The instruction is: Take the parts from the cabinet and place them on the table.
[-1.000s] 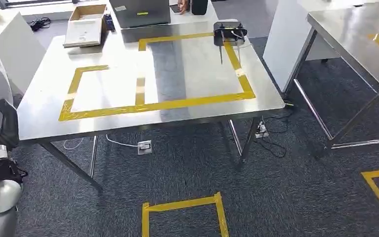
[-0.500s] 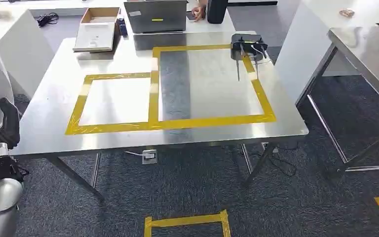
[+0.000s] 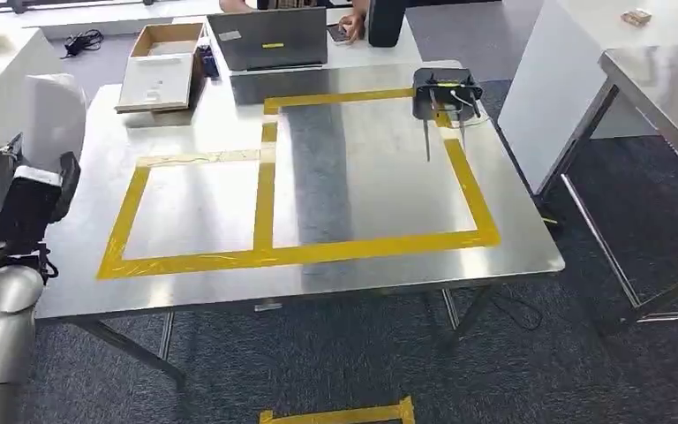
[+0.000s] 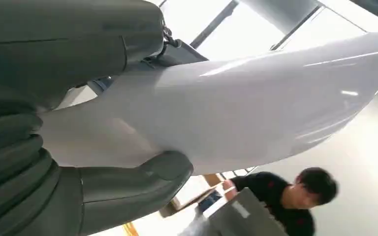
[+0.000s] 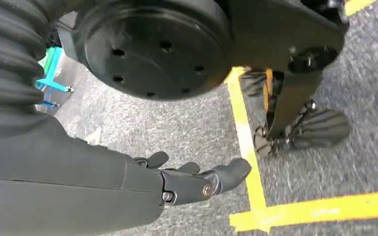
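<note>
Left wrist view: white part [image 4: 236, 108] hiding hand's [image 4: 78, 147] fingers.

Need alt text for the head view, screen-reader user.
The robot's left hand holds a large white part at the left edge of a steel table marked with yellow tape rectangles; a black device sits at the far right.

- The left hand [image 3: 31, 199] holds a large curved part [image 4: 256, 98] just beyond the near left corner of the table [image 3: 530, 252]; the part lies across the fingers [image 4: 142, 177].
- Taped outlines [image 3: 291, 254] lie on the table, right of those fingers.
- A device [image 3: 444, 91] sits on the far right tape line.
- A laptop [image 3: 269, 40] and an open box [image 3: 161, 60] stand at the far edge.
- The right hand [image 5: 197, 182] hangs above floor tape [image 5: 256, 196].
</note>
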